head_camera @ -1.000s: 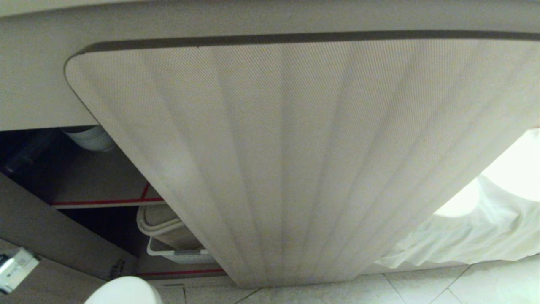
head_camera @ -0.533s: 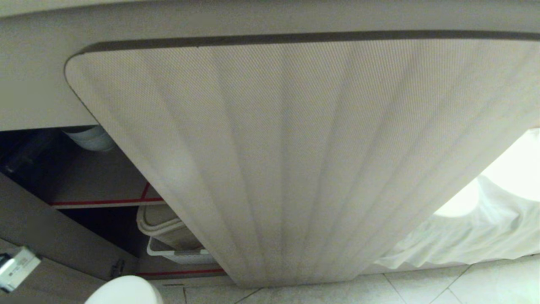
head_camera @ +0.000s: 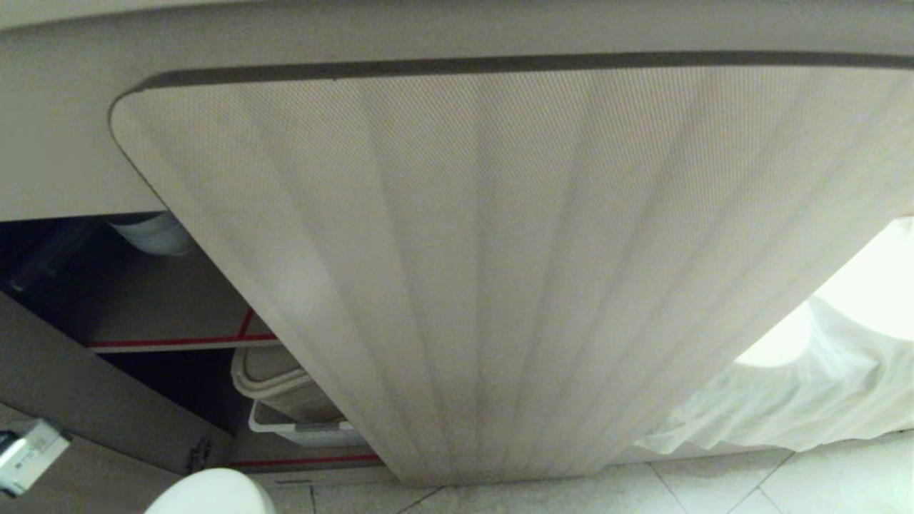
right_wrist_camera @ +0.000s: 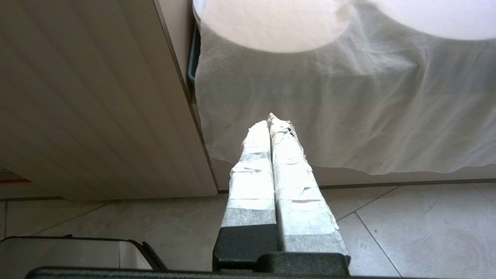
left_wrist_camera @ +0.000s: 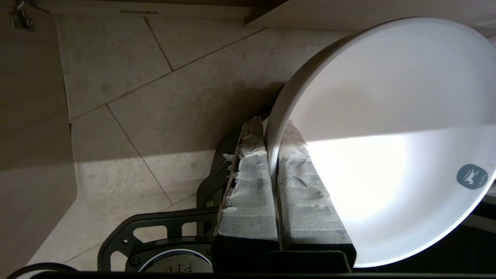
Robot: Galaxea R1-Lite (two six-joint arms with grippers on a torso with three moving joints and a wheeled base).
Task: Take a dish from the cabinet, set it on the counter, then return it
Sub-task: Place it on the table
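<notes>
The left tool [left_wrist_camera: 271,155] is clamped on the rim of the dish [left_wrist_camera: 387,135], one taped finger [left_wrist_camera: 248,193] outside the wall and the other inside, so the white bowl hangs on edge beyond the fingertips, over the tiled floor [left_wrist_camera: 174,97]. An edge pinch like this probably suits a shallow bowl too wide to span. In the head view the dish [head_camera: 211,492] shows low down, in front of the open side of the cabinet [head_camera: 500,285], whose ribbed door fills the frame; a stack of bowls [head_camera: 153,235] sits on the upper shelf inside. The right tool [right_wrist_camera: 271,120] is parked with its fingers together, pointing at a white cloth [right_wrist_camera: 348,108] beside the cabinet door.
</notes>
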